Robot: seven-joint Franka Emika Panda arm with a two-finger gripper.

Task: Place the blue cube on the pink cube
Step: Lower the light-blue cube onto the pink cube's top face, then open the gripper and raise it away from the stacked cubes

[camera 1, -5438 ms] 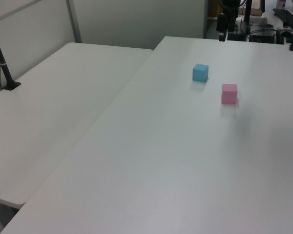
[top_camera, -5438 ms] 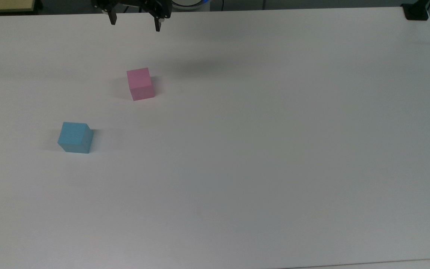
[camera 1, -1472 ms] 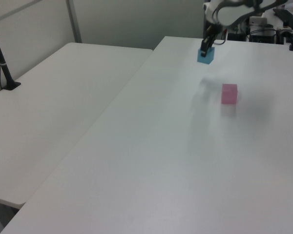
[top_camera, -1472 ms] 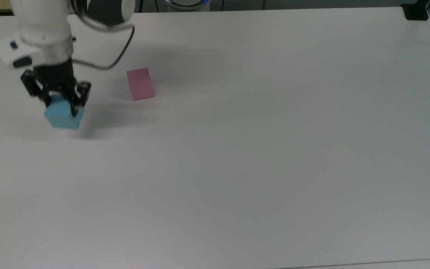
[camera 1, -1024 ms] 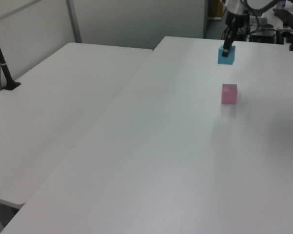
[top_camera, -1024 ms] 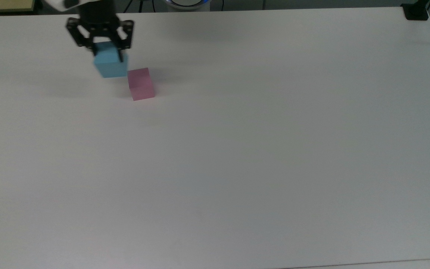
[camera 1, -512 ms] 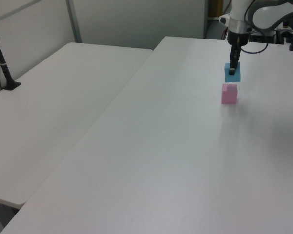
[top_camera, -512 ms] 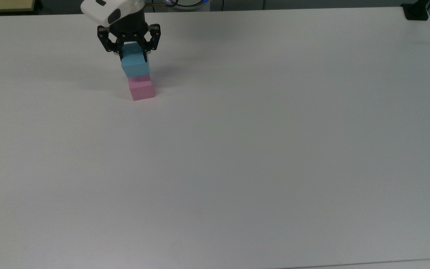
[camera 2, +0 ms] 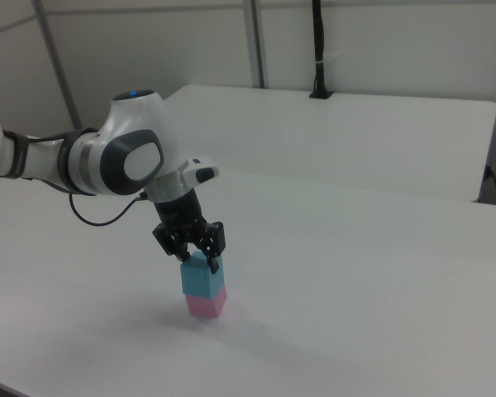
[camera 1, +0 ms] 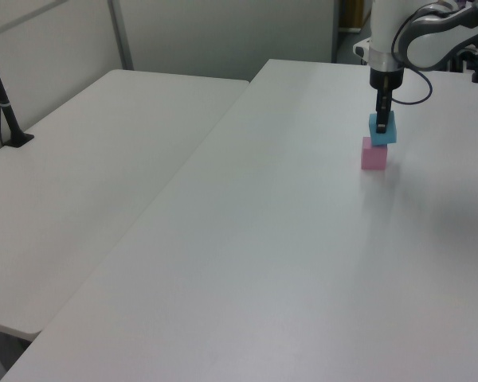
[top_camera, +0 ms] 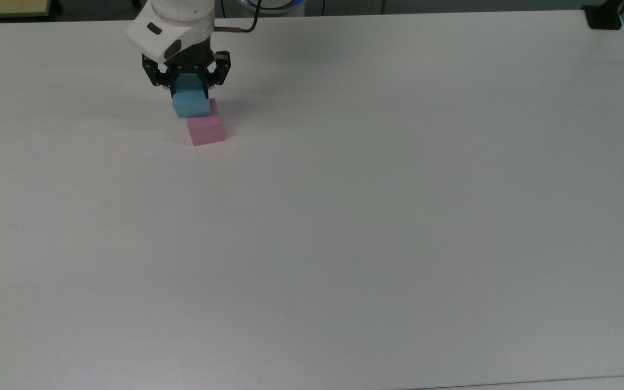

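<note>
Blue cube (camera 2: 203,279) lowered onto pink cube (camera 2: 207,305) since half a second ago, gripper (camera 2: 197,258) still pinching it; release is judged next.

A plain white table (top_camera: 377,227) carries the pink cube (top_camera: 206,130), which sits directly on the tabletop near its far edge in the top view.

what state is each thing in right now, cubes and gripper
blue cube: sitting on the pink cube, upright, held between the jaws
pink cube: on the table, upright, under the blue cube
gripper: shut on the blue cube, pointing down
</note>
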